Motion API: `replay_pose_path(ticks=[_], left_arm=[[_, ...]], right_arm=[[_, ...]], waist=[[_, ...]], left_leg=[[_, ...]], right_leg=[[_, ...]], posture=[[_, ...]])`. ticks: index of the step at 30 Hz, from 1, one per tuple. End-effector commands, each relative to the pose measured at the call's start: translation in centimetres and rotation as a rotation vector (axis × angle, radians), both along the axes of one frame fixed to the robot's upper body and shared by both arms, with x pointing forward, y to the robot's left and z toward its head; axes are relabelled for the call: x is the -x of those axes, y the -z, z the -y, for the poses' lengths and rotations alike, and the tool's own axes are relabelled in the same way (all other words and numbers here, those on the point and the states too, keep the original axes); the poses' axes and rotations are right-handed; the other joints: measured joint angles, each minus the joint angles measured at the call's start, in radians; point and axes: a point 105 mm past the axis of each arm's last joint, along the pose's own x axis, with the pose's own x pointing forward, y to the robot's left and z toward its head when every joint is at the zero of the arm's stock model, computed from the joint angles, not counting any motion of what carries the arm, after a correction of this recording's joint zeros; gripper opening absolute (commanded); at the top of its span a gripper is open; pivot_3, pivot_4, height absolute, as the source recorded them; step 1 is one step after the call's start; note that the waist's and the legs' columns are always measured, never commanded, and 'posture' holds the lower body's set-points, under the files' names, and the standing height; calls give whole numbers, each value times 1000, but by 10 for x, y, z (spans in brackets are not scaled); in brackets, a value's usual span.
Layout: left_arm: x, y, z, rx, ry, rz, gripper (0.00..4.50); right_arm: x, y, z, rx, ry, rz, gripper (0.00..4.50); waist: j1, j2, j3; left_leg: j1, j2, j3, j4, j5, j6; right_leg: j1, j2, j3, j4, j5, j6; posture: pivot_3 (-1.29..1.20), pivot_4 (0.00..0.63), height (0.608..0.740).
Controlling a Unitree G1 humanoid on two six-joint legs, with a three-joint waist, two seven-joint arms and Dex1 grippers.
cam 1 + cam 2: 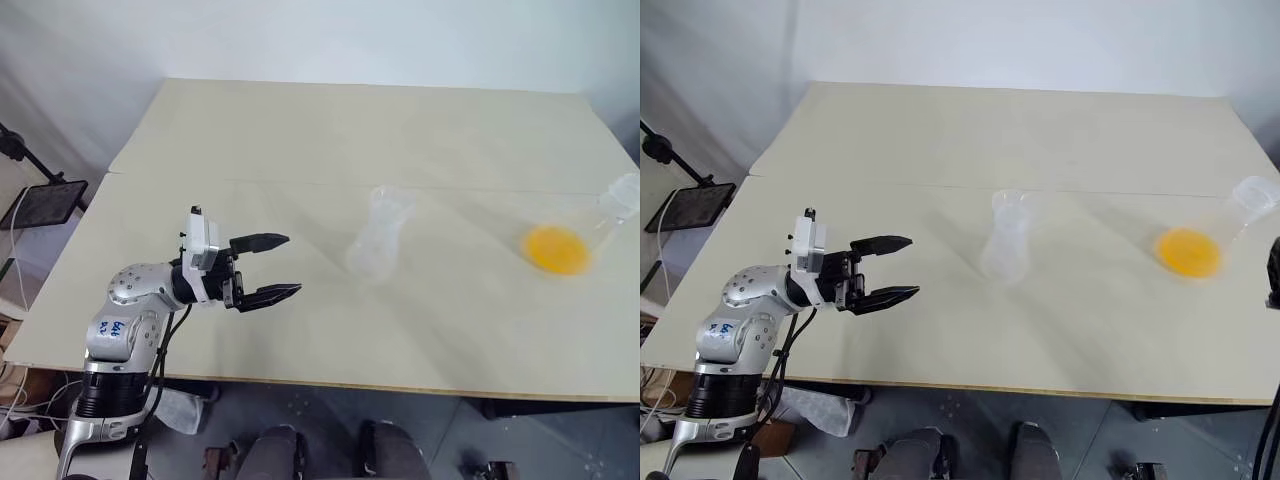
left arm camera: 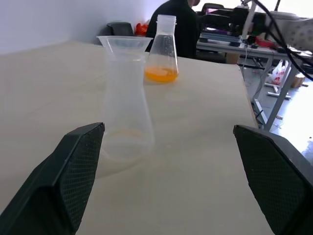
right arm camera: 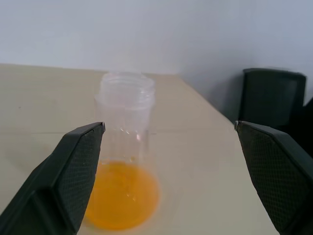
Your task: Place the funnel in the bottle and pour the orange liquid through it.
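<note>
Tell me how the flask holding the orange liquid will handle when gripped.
The flask looks smooth and clear, so probably slippery. Its wide base holds the orange liquid low, so it likely resists tipping. The small amount suggests it is light, though it may slosh.

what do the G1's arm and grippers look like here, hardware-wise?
Left arm: silver-grey metal shell, a white sticker with blue handwritten marks, a black cable running under it, and a white block at the wrist. Left gripper: two black tapered fingers with cross-hatched textured pads. Right gripper fingers match: black, same textured pads.
</note>
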Motion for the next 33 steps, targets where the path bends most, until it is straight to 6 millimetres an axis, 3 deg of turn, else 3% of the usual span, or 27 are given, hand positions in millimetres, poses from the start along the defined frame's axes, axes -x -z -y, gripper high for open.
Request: replay_pose_path(ticks=[1,7,13,24,27,30,33], left_arm=[[6,-7,2,15,1,31,4485],[6,-10,3,25,-11,39,4485],[7,-12,3,26,-14,45,4485],[6,-16,1,23,-19,57,4485],[6,-15,1,22,-20,59,4500],[6,-16,0,20,-21,62,4500],[5,-16,0,20,-24,65,4500]], right_arm=[[-15,-8,9,-14,8,-13,4500],[-46,-15,17,10,15,-48,4500],[-69,-18,12,16,-36,-50,4500],[-88,-25,14,9,-48,-2,4500],[-91,-28,10,10,-64,19,3839],[-92,-29,5,8,-80,25,2836],[-93,-29,3,-1,-85,33,2777]], waist=[[-1,0,0],[-2,0,0],[-4,0,0],[-4,0,0],[-4,0,0],[-4,0,0],[-5,0,0]], left_leg=[[0,0,0,0,0,0],[-1,-1,2,0,1,1],[-1,-1,2,0,1,1],[-1,-1,2,0,1,1],[-1,-1,2,0,1,1],[-1,-1,2,0,1,1],[-1,-1,2,0,1,1]], right_leg=[[0,0,0,0,0,0],[0,-1,0,-1,0,1],[0,-1,-1,-2,0,1],[0,-1,-2,-2,1,1],[0,-1,-2,-2,1,1],[0,-1,-2,-2,1,1],[0,-1,-2,-2,1,1]], posture=[[0,150,740],[0,150,740],[0,150,740],[0,150,740],[0,150,740],[0,150,740],[0,150,740]])
